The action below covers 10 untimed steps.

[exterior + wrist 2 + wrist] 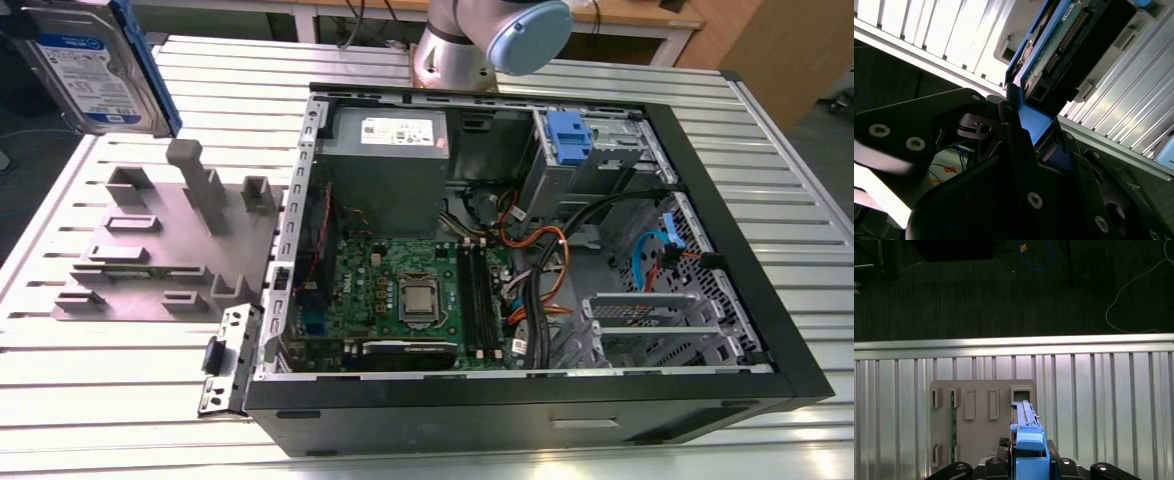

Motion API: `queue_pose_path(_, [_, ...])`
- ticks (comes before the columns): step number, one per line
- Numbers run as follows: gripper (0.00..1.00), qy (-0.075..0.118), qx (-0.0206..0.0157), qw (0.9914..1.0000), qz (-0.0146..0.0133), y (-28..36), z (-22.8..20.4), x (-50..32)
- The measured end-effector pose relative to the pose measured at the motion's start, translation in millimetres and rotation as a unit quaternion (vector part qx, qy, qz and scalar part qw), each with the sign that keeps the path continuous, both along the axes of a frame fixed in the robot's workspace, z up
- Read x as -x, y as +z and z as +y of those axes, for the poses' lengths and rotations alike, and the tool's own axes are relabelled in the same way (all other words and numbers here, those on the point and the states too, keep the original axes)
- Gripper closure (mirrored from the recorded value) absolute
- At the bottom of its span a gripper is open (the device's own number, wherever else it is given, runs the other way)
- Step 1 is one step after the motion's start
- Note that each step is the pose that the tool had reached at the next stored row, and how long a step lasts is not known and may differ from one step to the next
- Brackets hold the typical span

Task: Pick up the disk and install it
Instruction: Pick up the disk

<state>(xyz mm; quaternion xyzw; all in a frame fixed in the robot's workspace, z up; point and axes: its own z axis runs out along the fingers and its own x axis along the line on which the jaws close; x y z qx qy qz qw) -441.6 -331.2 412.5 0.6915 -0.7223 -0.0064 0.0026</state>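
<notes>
Disk [94, 70] well above the posts [200, 195] of the grey fixture [134, 270] at the table [787, 200] edge, exterior view's left, open computer case [534, 410] mid-table, cables [541, 250] crowding its drive bay [607, 150]

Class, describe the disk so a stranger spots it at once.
Find the open black computer case. To the exterior view's left lies a grey fixture plate; the end effector holds the disk above it. Unlike the case's bare blue bracket, its blue frame holds a labelled silver drive.

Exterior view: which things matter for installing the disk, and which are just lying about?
In the job:
disk, clamped in the gripper
open computer case

Lying about:
grey holder block beside the case
power supply box inside the case
bare blue bracket inside the case
</notes>
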Motion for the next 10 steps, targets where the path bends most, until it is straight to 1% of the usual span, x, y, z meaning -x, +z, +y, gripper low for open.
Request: queue_pose_path(10, [0.64, 0.000, 0.0000, 1.00000, 0.0000, 1.9, 0.0, 0.0])
